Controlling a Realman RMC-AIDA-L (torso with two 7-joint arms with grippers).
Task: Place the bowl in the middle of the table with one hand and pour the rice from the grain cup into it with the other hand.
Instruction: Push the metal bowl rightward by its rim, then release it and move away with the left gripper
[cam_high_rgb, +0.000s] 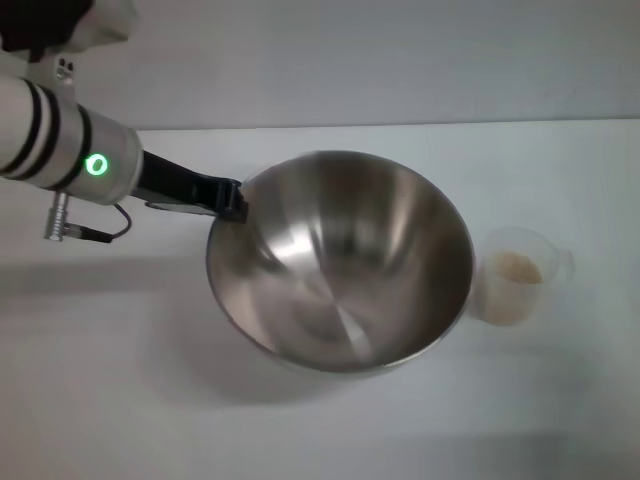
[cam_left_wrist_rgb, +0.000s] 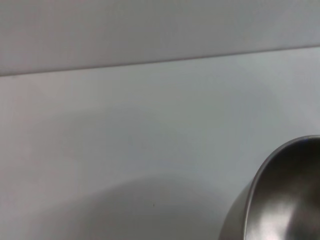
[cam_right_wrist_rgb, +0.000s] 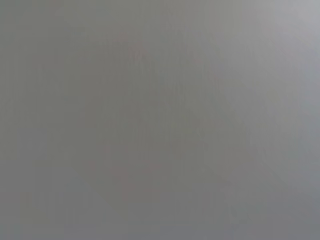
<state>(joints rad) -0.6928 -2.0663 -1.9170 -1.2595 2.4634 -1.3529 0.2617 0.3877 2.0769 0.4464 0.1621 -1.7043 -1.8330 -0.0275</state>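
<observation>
The bowl (cam_high_rgb: 340, 262), large, shiny steel and empty, is near the middle of the table (cam_high_rgb: 100, 390), tilted with its left side up and a shadow beneath it. My left gripper (cam_high_rgb: 234, 200), black, reaches in from the left and is shut on the bowl's left rim. Part of the bowl's rim shows in the left wrist view (cam_left_wrist_rgb: 285, 200). The grain cup (cam_high_rgb: 517, 276) stands upright just right of the bowl, apart from it, with the rice (cam_high_rgb: 518, 268) inside. My right gripper is out of view. The right wrist view shows only plain grey.
The table's far edge (cam_high_rgb: 400, 124) meets a pale wall behind the bowl. White tabletop lies in front of the bowl and to the left under my left arm (cam_high_rgb: 60, 145).
</observation>
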